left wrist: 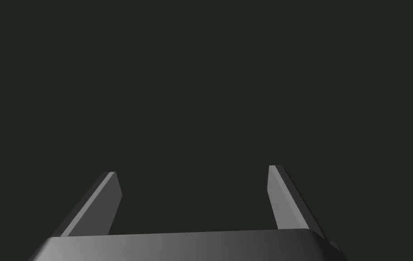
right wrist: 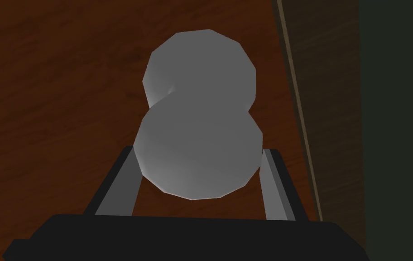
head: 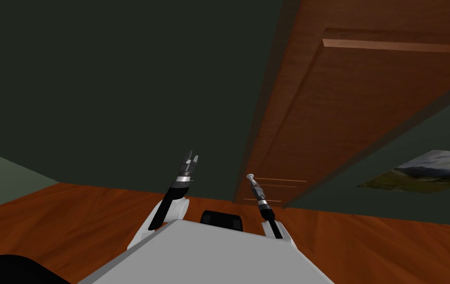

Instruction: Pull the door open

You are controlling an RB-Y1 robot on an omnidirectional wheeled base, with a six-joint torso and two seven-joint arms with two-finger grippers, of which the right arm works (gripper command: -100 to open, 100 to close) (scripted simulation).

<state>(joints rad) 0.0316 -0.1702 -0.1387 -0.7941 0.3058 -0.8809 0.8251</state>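
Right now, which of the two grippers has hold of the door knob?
The right gripper, closed on the grey door knob; the left gripper is open and empty, away from the door.

No slack — knob [right wrist: 199, 113] fills right pincer [right wrist: 199, 150]; door [head: 347, 113] just behind.

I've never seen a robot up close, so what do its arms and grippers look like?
The arms are white near the body, then black, with a silver ring at each wrist. The left gripper and right gripper each have a dark boxy body carrying two thin, flat, grey fingers with slanted tips. No cables or markings show.
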